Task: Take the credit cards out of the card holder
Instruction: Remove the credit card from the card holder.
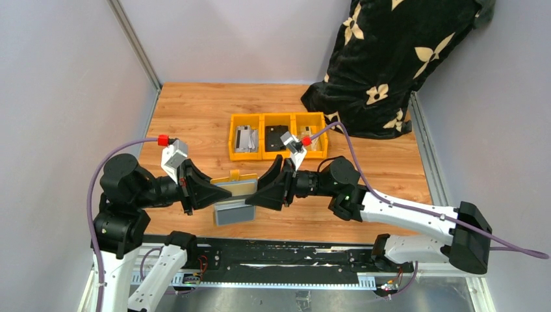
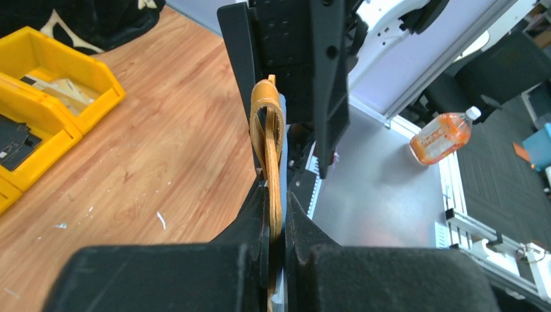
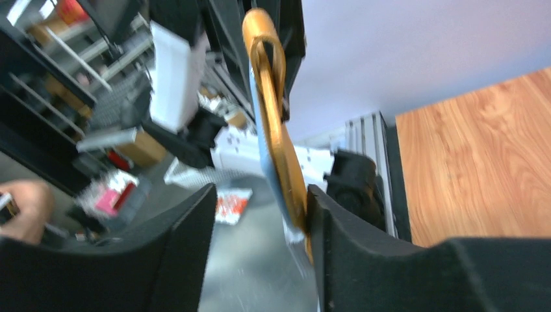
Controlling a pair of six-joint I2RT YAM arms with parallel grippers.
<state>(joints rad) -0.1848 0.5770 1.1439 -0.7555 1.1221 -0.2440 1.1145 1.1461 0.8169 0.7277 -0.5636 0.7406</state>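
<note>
Mustard-tan card holder [image 1: 235,187] hangs over the surface [image 1: 195,117], clamped in the left claw [image 1: 214,195], its long axis running into the parted right claw [image 1: 255,195], blue-grey credit cards [image 1: 234,213] jutting from its near side.

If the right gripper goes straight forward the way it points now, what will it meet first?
The card holder: it stands between the open fingers of the right gripper, near one of them. Just behind comes the left gripper, shut on the holder; how far is unclear.
</note>
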